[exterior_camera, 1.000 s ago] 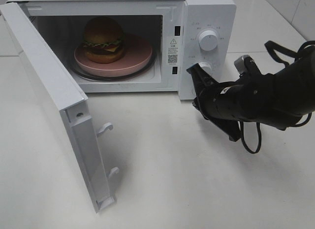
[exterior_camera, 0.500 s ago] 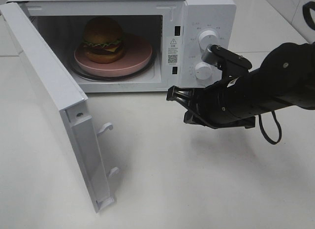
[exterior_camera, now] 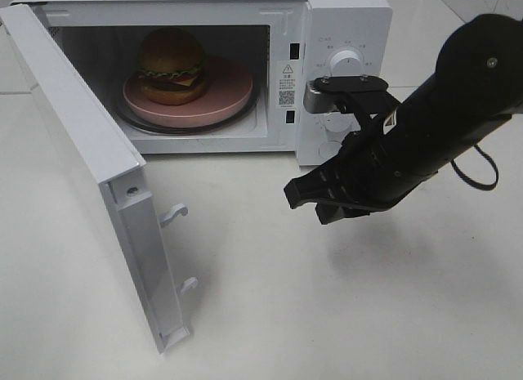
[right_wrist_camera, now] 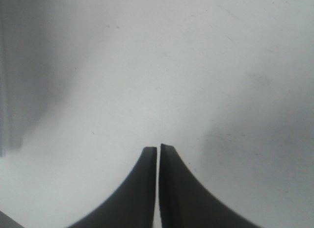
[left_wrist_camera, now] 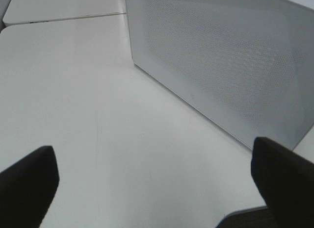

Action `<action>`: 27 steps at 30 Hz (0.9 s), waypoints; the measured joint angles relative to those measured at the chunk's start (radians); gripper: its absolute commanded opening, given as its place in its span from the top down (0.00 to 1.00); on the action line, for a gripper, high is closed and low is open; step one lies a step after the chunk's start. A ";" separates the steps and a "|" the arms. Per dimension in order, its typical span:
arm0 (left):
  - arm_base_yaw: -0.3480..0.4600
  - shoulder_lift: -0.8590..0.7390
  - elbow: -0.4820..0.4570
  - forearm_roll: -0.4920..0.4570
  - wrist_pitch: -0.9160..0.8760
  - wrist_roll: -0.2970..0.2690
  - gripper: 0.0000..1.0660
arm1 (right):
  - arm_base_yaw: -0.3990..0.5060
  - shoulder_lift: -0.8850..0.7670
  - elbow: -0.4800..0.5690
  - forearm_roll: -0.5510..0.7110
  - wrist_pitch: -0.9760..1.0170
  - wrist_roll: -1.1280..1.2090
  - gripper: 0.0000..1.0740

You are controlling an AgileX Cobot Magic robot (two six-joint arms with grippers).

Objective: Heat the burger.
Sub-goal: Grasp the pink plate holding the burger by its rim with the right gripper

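Note:
The burger (exterior_camera: 170, 65), with a brown bun, green lettuce and yellow cheese, sits on a pink plate (exterior_camera: 231, 87) inside the white microwave (exterior_camera: 343, 12). The microwave door (exterior_camera: 82, 167) stands wide open to the left. My right gripper (exterior_camera: 292, 192) is shut and empty, hovering above the table in front of the microwave's control panel, its tip pointing left. The right wrist view shows its fingertips (right_wrist_camera: 158, 154) pressed together over bare table. My left gripper (left_wrist_camera: 154, 181) is open and empty, facing the outer face of the door (left_wrist_camera: 221, 56). It is out of the high view.
The upper knob (exterior_camera: 346, 61) shows on the control panel; my right arm (exterior_camera: 441, 127) covers the lower knob. Two latch hooks (exterior_camera: 176, 212) stick out of the door's edge. The white table (exterior_camera: 327, 315) spreads in front.
My right gripper has left the lower knob and moved out in front of the microwave, while its arm rose. The burger, plate and door have not moved.

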 measured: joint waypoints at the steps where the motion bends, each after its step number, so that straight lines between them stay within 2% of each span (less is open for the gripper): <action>1: 0.000 0.000 0.000 0.000 0.000 0.000 0.06 | 0.000 0.000 0.000 0.000 0.000 0.000 0.94; 6: 0.000 0.000 0.000 0.000 0.000 0.000 0.06 | 0.000 0.000 -0.071 -0.107 0.146 -0.158 0.93; 8: 0.000 0.000 0.000 0.000 0.000 0.000 0.06 | 0.000 0.000 -0.100 -0.147 0.198 -0.320 0.93; 11: 0.000 0.000 0.000 0.000 0.000 0.000 0.06 | 0.000 0.000 -0.110 -0.169 0.213 -0.433 0.92; 13: 0.000 0.000 0.000 0.000 0.000 0.000 0.06 | 0.000 0.000 -0.113 -0.211 0.230 -0.617 0.91; 14: 0.000 0.000 0.000 0.000 0.000 0.000 0.06 | 0.000 0.000 -0.113 -0.211 0.230 -0.617 0.91; 16: 0.000 0.000 0.000 0.000 0.000 0.000 0.06 | 0.000 0.000 -0.113 -0.257 0.239 -0.806 0.90; 17: 0.000 0.000 0.000 0.000 0.000 0.000 0.06 | 0.000 0.000 -0.113 -0.257 0.239 -0.806 0.90; 19: 0.000 0.000 0.000 0.000 0.000 0.000 0.06 | 0.000 0.000 -0.113 -0.296 0.240 -0.963 0.90; 27: 0.000 0.000 0.000 0.000 0.000 0.000 0.06 | 0.000 0.000 -0.113 -0.361 0.210 -1.229 0.88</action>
